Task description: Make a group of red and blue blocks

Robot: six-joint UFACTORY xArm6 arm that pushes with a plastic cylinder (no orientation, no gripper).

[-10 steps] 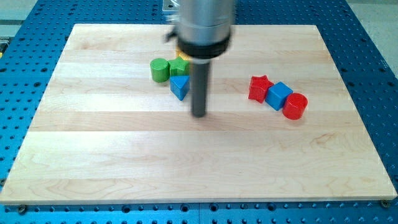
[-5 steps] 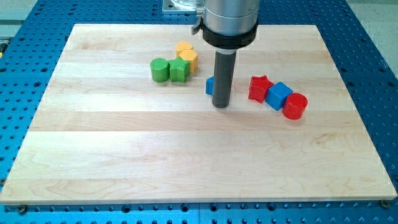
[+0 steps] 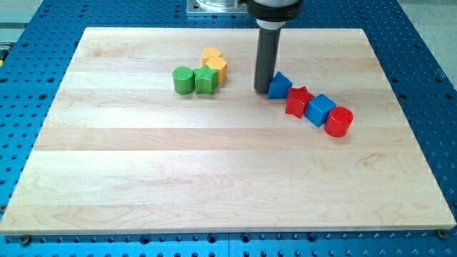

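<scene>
My tip (image 3: 265,89) stands right of the board's centre, toward the view's top, touching the left side of a blue triangular block (image 3: 279,85). That block sits against a red star block (image 3: 297,101). To the star's right lie a blue cube (image 3: 320,109) and a red cylinder (image 3: 339,121), the four forming a slanted row running down to the right.
A green cylinder (image 3: 183,80), a green block (image 3: 206,80) and a yellow hexagonal block (image 3: 213,62) cluster left of my tip. The wooden board (image 3: 214,178) lies on a blue perforated table (image 3: 435,86).
My tip has moved right and toward the view's top, pushing the blue triangular block from beside the green blocks over to the red star.
</scene>
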